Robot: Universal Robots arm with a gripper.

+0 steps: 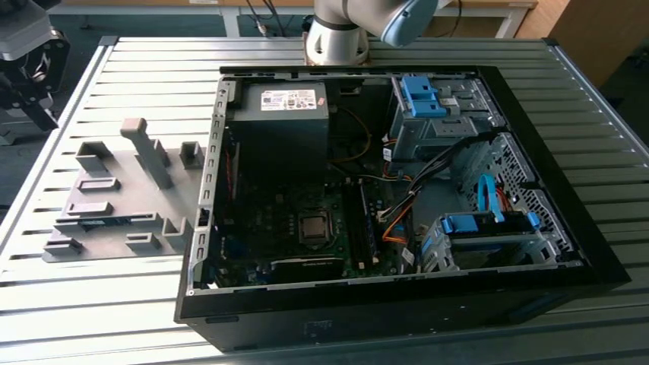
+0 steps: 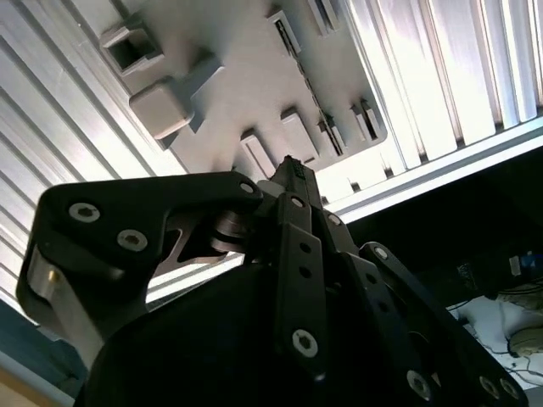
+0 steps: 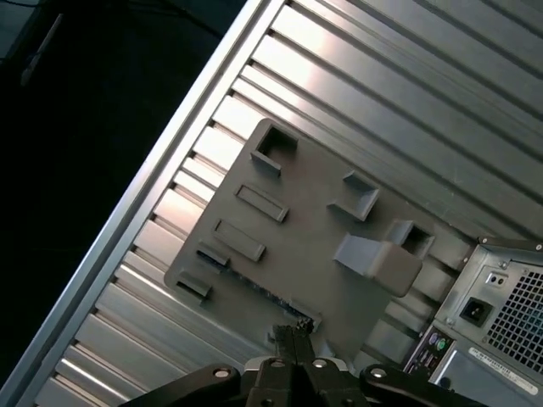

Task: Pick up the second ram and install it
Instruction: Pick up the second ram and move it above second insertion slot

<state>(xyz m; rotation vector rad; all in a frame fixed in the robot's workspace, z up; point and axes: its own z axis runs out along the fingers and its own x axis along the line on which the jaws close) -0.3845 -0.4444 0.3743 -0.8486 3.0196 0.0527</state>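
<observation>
The second ram (image 1: 108, 221) is a thin blue-green stick lying edge-up in a slot near the front of the grey holder plate (image 1: 121, 190), on the exterior view's left. In the first wrist view the ram (image 3: 259, 292) is a dark strip along the plate's edge. My gripper (image 1: 41, 112) hangs high above the holder plate, well apart from the ram. Both wrist views show its black fingers pressed together with nothing between them, the gripper (image 3: 293, 332) pointing down toward the plate, and the gripper (image 2: 291, 172) over the holder blocks.
An open black computer case (image 1: 396, 304) lies to the right of the plate, showing the motherboard (image 1: 304, 220), power supply (image 1: 284, 106), cables and blue drive brackets (image 1: 487, 224). Tall grey blocks (image 1: 147, 148) rise from the plate. The ribbed metal table's edge (image 3: 170, 153) runs beside the plate.
</observation>
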